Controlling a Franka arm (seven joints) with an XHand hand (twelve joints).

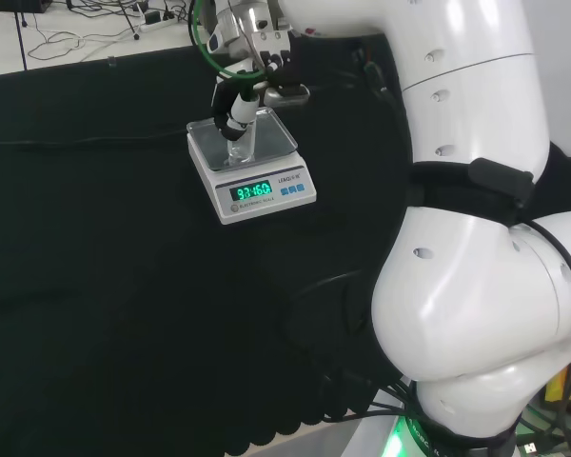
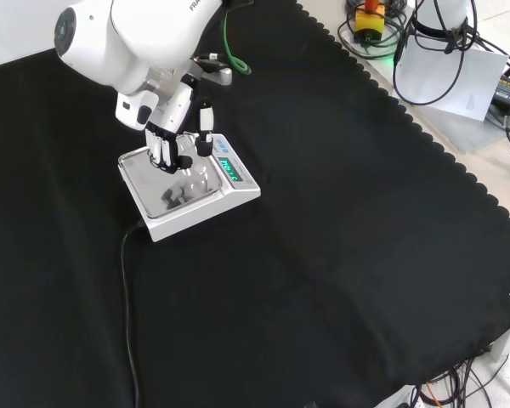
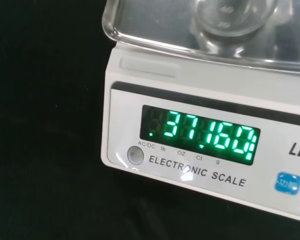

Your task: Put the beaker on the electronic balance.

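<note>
Where the black cloth covers most of the bench, the white robot arm is the largest body: in the head view its links stand at the right, and in the front view a big white link enters from the top left. The white electronic balance with a square steel pan and a lit green display stands on the cloth, left of the arm links in the head view and in the upper left part of the front view; a thin black cable runs from it toward the near edge of the cloth. The black and white hand hangs over the pan, its fingers curled down round the small clear glass beaker. The beaker stands upright on the pan; in the front view it is a faint clear shape just beside the fingertips. In the wrist view its round clear base rests on the steel pan above the balance's display, which is lit with green digits.
</note>
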